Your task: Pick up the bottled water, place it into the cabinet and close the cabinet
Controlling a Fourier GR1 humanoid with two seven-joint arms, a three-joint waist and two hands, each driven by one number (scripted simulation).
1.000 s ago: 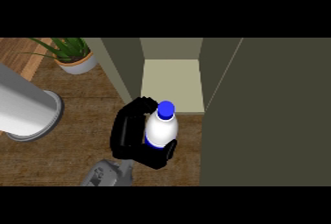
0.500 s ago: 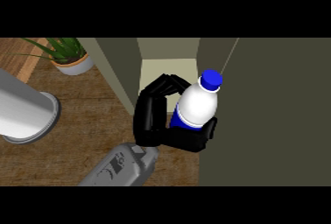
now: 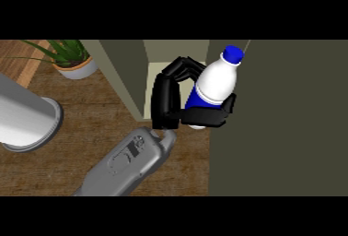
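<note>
The bottled water (image 3: 219, 80) is white with a blue cap and a blue label. My left hand (image 3: 166, 99) is shut on its lower half: the fingers curl over its far left side and the thumb wraps under the label. The bottle is held off the counter, tilted with its cap to the upper right, in front of the olive cabinet's open compartment (image 3: 163, 53). The cabinet door (image 3: 285, 120) stands open at the right, and its edge runs just behind the bottle. My right hand does not show.
A large grey cylinder (image 3: 24, 115) stands at the left on the wooden counter (image 3: 88, 106). At the back left is a potted plant (image 3: 71, 62). The cabinet's side wall (image 3: 125, 78) rises left of the opening.
My left hand has carried the bottle up and to the right, from the counter in front of the cabinet to the edge of the open door. More of the forearm shows.
</note>
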